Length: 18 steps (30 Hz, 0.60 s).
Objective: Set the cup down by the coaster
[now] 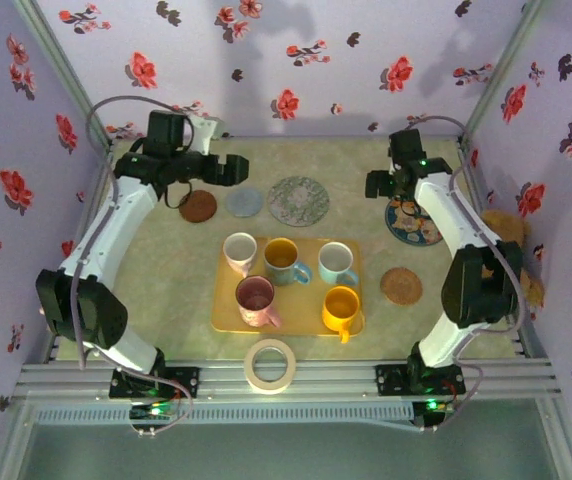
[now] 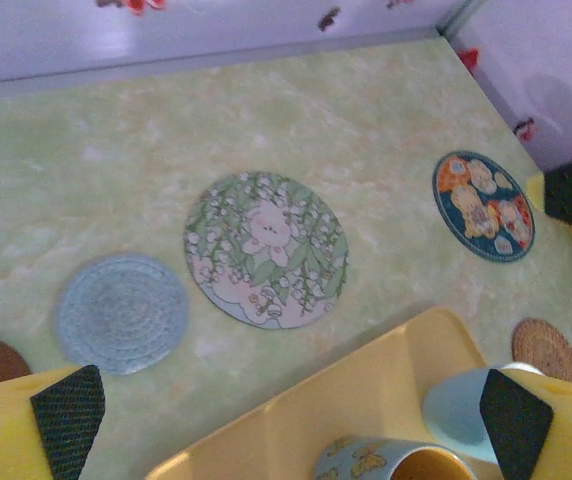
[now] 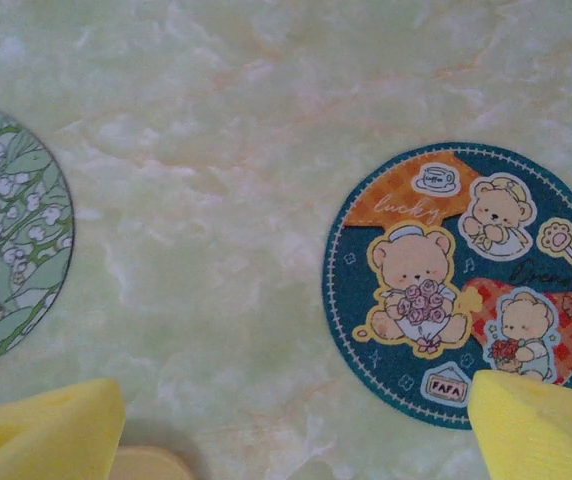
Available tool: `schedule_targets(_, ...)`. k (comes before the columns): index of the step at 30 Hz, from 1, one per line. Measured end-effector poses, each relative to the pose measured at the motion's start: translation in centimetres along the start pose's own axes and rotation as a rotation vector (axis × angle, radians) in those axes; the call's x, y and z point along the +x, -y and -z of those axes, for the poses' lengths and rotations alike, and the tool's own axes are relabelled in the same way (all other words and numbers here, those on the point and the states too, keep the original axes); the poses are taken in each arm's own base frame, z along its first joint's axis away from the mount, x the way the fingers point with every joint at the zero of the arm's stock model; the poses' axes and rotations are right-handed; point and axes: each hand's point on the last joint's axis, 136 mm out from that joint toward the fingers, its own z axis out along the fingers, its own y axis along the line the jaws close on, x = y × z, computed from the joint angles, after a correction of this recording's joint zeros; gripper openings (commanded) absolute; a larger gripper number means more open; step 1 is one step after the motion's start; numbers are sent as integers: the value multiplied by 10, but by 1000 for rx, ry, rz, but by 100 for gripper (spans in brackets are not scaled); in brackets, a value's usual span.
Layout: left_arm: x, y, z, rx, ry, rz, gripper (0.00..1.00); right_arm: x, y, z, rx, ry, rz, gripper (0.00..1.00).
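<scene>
The left hand [image 2: 291, 415] hangs released and empty above the back-left tabletop [image 1: 166, 270], near the blue woven coaster [image 2: 122, 313]. Five cups [image 1: 282, 258] stand on the yellow tray [image 1: 224, 315] at mid-tabletop. The right hand [image 3: 291, 430], fingers spread and empty, hovers by the bear coaster [image 3: 463, 283].

Bear coaster [image 3: 466, 290]: "lucky", "FAFA" tag (other script too small).

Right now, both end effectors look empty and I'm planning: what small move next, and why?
Probably bring the left end effector toward the white cup: its jaws stand open and empty, and that cup sits nearest on the tray.
</scene>
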Motion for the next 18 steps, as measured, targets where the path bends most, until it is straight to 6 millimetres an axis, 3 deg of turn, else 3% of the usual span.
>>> schedule_targets(7,36,27,-25,74,-82,-91,100,1,19,-36,17,-83,-51,81)
schedule_targets(13,36,49,-27,123,-68,-174,100,14,25,-74,16,-186,-69,79)
schedule_targets(18,41,54,-34,143,-45,-216,99,22,25,-98,29,-242,-65,78)
